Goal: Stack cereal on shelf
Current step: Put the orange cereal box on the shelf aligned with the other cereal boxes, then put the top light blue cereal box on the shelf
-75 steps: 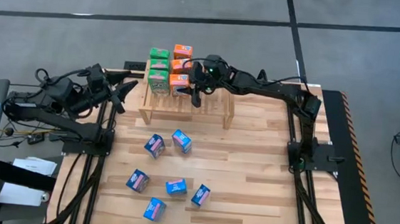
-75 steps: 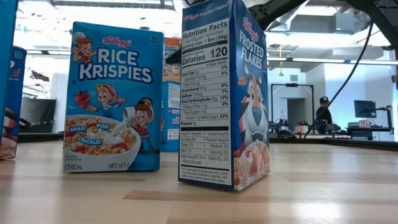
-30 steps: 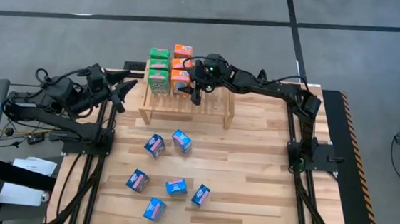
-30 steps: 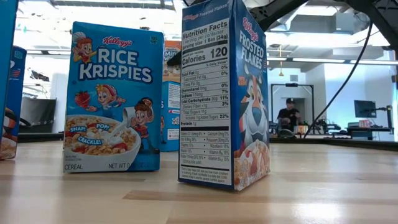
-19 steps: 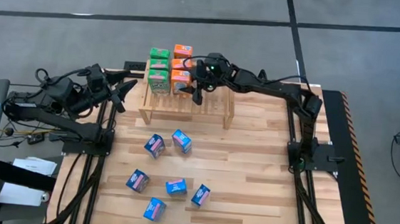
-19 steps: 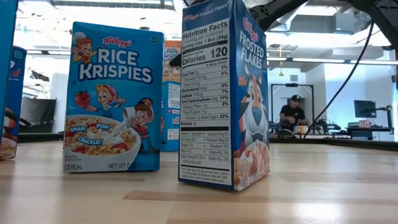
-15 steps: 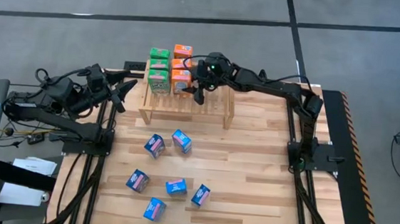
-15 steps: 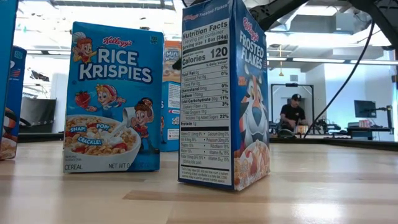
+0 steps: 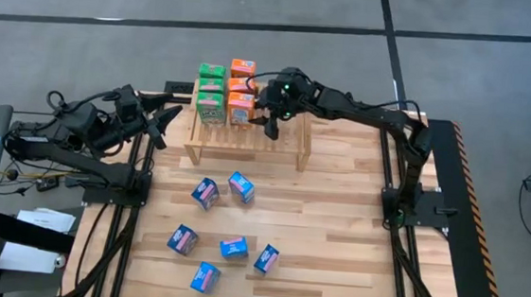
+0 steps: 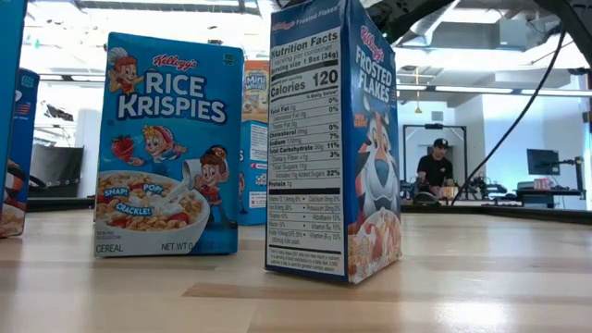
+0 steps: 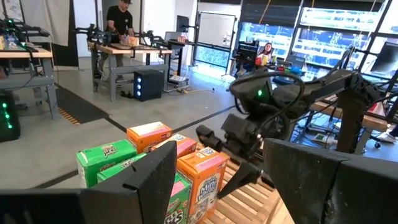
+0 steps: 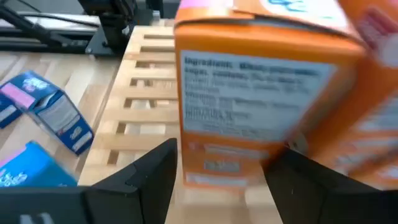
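Landmark: the light-wood shelf [image 9: 247, 138], at the far side of the table [image 9: 336, 220].

My right gripper [image 9: 268, 125]: over the shelf's slatted top, just right of the stacked boxes; fingers spread and released, gripping nothing. In my right wrist view the orange Mini-Wheats box [image 12: 261, 93] stands on the slats between the two fingers, with no contact that I can make out.

My left gripper [image 9: 161, 121]: waiting off the shelf's left end, above the table's edge; fingers apart, empty.

Cereal on the shelf: green boxes [image 9: 211, 92] in a column at the left end, orange boxes [image 9: 241, 90] in a column just beside them, a narrow gap between the two columns. The rest of the slats, to the right, are bare.

Cereal off the shelf: six blue boxes on the table in front of the shelf; two [image 9: 205, 193] [image 9: 241, 186] nearer the shelf, four farther out [image 9: 181, 240] [image 9: 233, 248] [image 9: 266, 259] [image 9: 204, 277].

Low view: a Rice Krispies box [image 10: 169, 143] and a Frosted Flakes box [image 10: 335, 139] stand upright close to the camera and hide most of the shelf.

In the way: nothing lies between my right gripper and the orange column.

Room beyond the shelf: a person [image 11: 119, 18] at a workbench; another seated person [image 10: 434, 168] farther off.
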